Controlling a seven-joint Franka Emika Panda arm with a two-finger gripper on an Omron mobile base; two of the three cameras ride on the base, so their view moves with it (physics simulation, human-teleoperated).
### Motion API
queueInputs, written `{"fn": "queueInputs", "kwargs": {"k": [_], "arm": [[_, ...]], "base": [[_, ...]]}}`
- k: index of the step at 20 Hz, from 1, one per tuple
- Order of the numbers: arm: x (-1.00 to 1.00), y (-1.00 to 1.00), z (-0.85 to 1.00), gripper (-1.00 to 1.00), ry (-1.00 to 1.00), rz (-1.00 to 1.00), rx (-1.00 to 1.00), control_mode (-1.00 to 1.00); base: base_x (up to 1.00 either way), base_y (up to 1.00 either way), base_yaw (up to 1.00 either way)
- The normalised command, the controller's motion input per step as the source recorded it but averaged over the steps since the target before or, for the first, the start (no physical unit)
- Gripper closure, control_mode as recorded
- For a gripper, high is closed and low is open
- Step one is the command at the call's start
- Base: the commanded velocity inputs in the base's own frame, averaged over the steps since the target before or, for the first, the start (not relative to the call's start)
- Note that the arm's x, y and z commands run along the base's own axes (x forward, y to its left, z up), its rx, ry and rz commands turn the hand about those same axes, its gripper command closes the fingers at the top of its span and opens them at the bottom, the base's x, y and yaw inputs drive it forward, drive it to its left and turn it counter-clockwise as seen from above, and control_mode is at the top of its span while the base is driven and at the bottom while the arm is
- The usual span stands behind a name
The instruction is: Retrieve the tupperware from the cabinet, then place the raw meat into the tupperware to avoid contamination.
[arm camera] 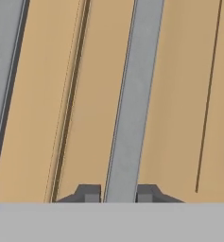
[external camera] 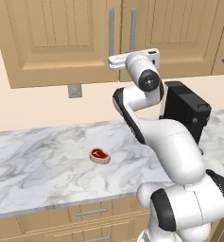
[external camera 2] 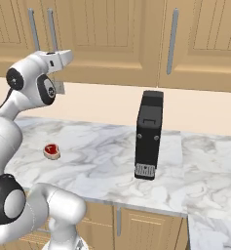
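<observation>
The cabinet (external camera: 61,38) is a light-wood wall unit and its panelled doors are closed. My gripper (arm camera: 118,193) is raised to the lower end of one of its long vertical grey bar handles (arm camera: 132,94). A fingertip presses close on each side of the bar, so the gripper is shut on the handle. From the left base view, my white hand (external camera: 132,59) sits at that handle (external camera: 133,28). The raw meat (external camera: 99,155), a small red oval slice with a pale rim, lies on the marble counter (external camera: 38,165) below and to the left of the hand. The tupperware is hidden.
A tall black coffee machine (external camera: 186,111) stands on the counter to the right of my arm. The neighbouring door's handle (arm camera: 4,71) runs parallel, with the door seam (arm camera: 71,94) between the two. A wall outlet (external camera: 74,90) sits under the cabinet. Drawers (external camera: 92,212) lie below the counter edge.
</observation>
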Motion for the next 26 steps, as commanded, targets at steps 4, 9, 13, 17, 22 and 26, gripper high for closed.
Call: {"fn": "queueInputs", "kwargs": {"k": [4, 9, 13, 17, 22, 26], "arm": [[-0.38, 0.00, 0.00, 1.00, 0.13, 0.00, -0.02, -1.00], [-0.46, -0.01, 0.01, 1.00, 0.14, 0.00, -0.01, -1.00], [-0.50, -0.07, 0.00, 1.00, 0.16, 0.00, -0.02, -1.00], [-0.50, -0.09, 0.00, 1.00, 0.17, 0.00, -0.02, -1.00], [-0.53, -0.16, 0.00, 1.00, 0.15, 0.00, -0.01, -1.00], [-0.54, -0.24, 0.00, 1.00, 0.13, 0.00, 0.00, -1.00]], "base": [[0.00, 0.00, 0.00], [0.00, 0.00, 0.00], [0.00, 0.00, 0.00], [0.00, 0.00, 0.00], [0.00, 0.00, 0.00], [0.00, 0.00, 0.00]]}}
